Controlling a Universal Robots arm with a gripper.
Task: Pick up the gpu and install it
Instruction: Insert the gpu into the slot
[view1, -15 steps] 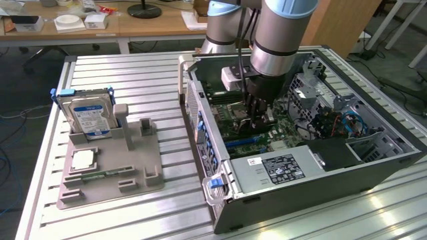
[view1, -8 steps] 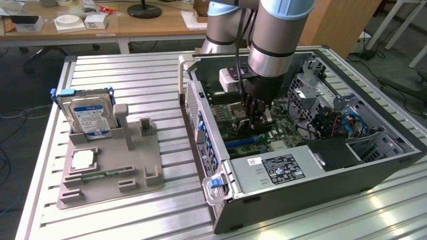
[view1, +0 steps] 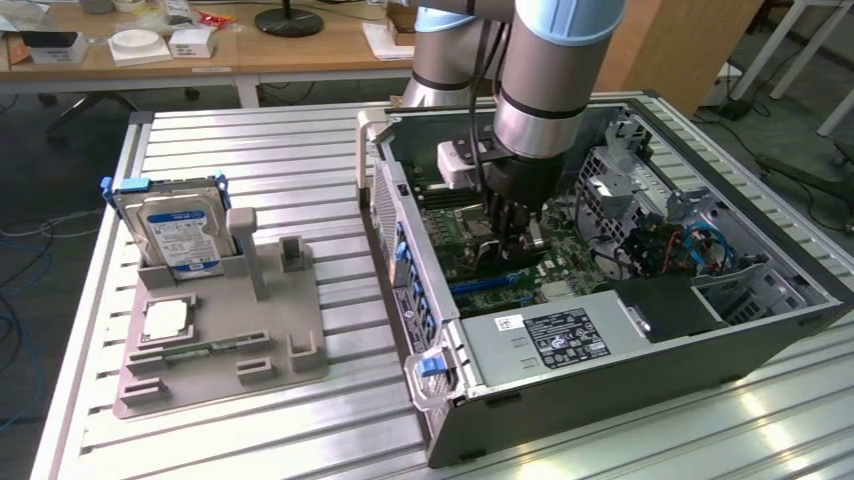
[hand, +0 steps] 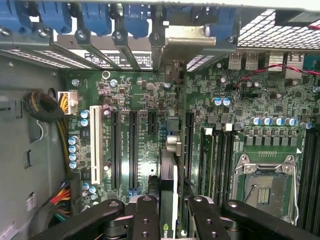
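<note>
Between the tool's (hand: 169, 210) fingers (hand: 145, 215) the gpu (hand: 168, 185) shows just its thin top edge, its faces and lower edge hidden and its near end cut off by the picture's edge, while from outside the tool (view1: 511, 243) covers only part of the card.

The gpu (hand: 169, 185) is a thin, flat card seen edge-on in the wrist view, dark-faced, with a green logo mark low on its visible edge and a silvery metal piece at its far end. It stands upright on its long edge, clamped between the jaws, which close on its two flat faces. It extends straight out ahead of the jaws toward the green board beyond them. Whether its lower edge touches the board cannot be told. In the exterior view the card is partly visible below the jaws.
</note>
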